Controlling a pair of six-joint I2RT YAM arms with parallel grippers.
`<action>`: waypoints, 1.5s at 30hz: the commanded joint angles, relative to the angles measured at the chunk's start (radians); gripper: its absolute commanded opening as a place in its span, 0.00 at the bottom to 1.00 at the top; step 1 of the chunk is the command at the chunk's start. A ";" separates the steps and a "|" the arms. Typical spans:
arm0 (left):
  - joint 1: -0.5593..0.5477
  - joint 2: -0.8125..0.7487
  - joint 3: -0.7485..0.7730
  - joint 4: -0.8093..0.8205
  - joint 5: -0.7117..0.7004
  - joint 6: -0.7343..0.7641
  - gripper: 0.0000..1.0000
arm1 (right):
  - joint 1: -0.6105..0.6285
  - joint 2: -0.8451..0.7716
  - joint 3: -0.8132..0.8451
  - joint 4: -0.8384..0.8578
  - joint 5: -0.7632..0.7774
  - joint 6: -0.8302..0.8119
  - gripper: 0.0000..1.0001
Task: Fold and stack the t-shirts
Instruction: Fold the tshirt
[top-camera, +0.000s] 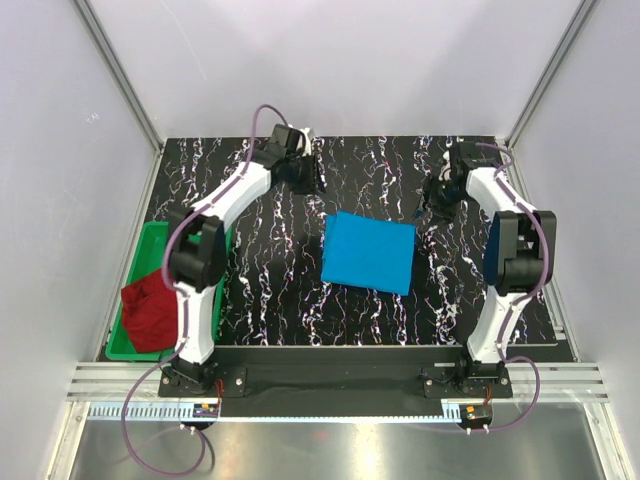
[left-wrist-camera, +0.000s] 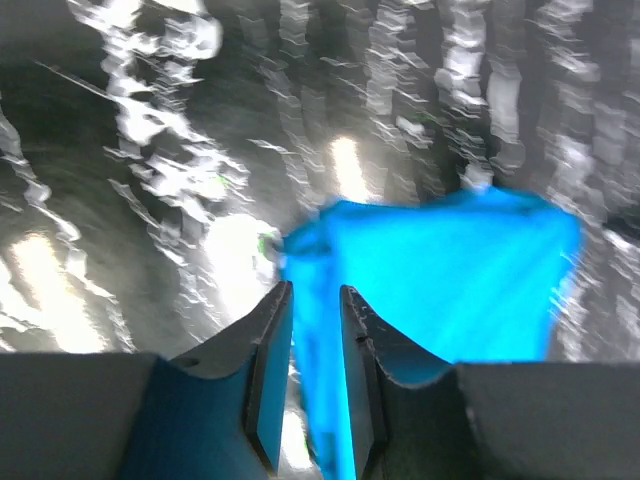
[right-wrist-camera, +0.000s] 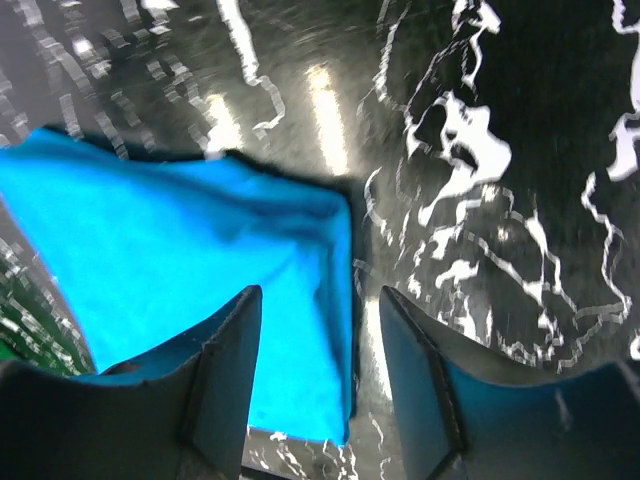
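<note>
The blue shirt (top-camera: 368, 252) is lying in the middle of the worktop (top-camera: 270, 290), folded into a flat, roughly square pad. It is sitting slightly askew to the worktop's edges.

The left hand (top-camera: 314, 183) is hanging just past the shirt's far-left corner, and in the top view it is standing apart from the cloth. Its fingers (left-wrist-camera: 268, 340) are parted by only a narrow slit and are not clamping anything. In the left wrist view the blue is showing through that slit, with the shirt spreading out to the right beyond the fingertips. That view is blurred, so I cannot tell whether the fingertips are touching the worktop.

The right hand (top-camera: 432, 207) is hovering near the shirt's far-right corner, a little to the right of it. Its fingers (right-wrist-camera: 225, 360) are standing wide apart and are holding nothing. In the right wrist view a corner of the shirt is lying below the gap and running off to the left under the left finger.

The red shirt (top-camera: 150, 312) is lying crumpled in the near half of the green bin (top-camera: 152, 240). The bin is sitting at the left edge of the worktop, well apart from the blue shirt.
</note>
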 joint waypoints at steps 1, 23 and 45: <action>-0.039 -0.186 -0.170 0.121 0.212 -0.049 0.30 | -0.002 -0.117 -0.029 -0.035 -0.016 -0.031 0.58; -0.171 -0.357 -0.822 0.370 0.206 -0.134 0.06 | -0.004 0.105 -0.077 0.156 -0.214 0.016 0.09; -0.173 -0.432 -0.678 0.333 0.316 -0.159 0.09 | 0.023 -0.180 -0.297 0.157 -0.526 0.136 0.32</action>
